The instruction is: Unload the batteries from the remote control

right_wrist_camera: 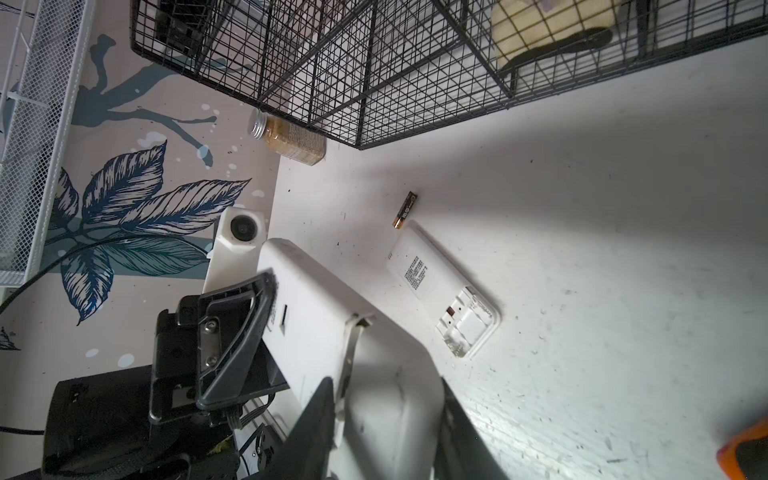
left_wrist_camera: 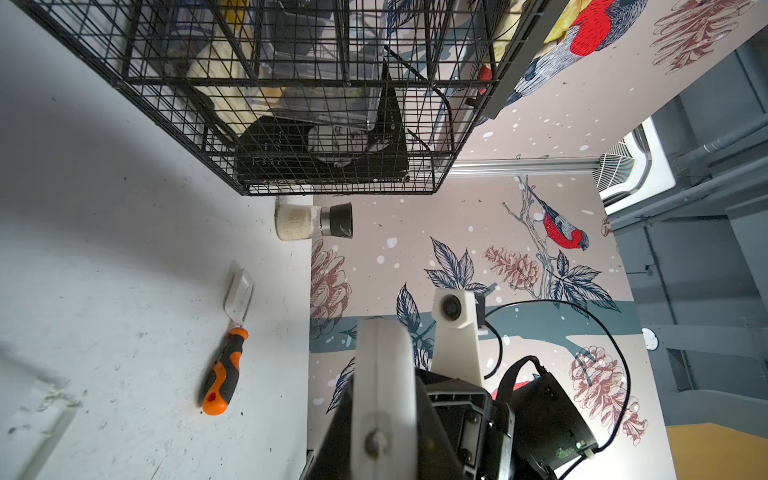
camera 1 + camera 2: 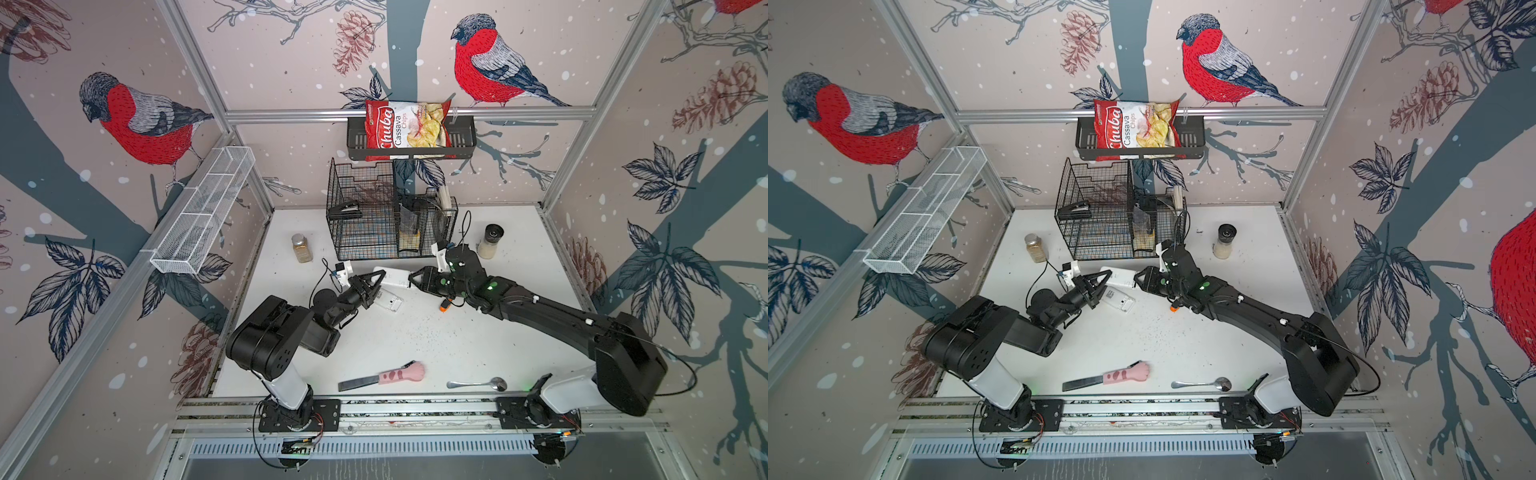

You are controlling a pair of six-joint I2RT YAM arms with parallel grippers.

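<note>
A white remote control (image 3: pixel 397 277) (image 3: pixel 1121 277) hangs above the table between my two grippers. My left gripper (image 3: pixel 380 279) (image 2: pixel 384 415) is shut on one end, seen edge-on in the left wrist view. My right gripper (image 3: pixel 413 279) (image 1: pixel 390 424) is part open at the other end, its jaws not yet shut on it. The remote's back panel (image 1: pixel 353 332) shows a raised seam. One black battery (image 1: pixel 405 210) with a gold end lies on the table. Beside it lies a second white remote (image 1: pixel 444 291) (image 3: pixel 388 303), back up, its compartment open and empty.
An orange-and-black screwdriver (image 3: pixel 444 306) (image 2: pixel 224 374) lies under my right arm, a clear cover (image 2: pixel 239 297) at its tip. Behind stand a wire basket (image 3: pixel 374 216), a spice jar (image 3: pixel 302 248) and a grinder (image 3: pixel 490 241). A pink-handled knife (image 3: pixel 382 376) and spoon (image 3: pixel 478 384) lie near the front.
</note>
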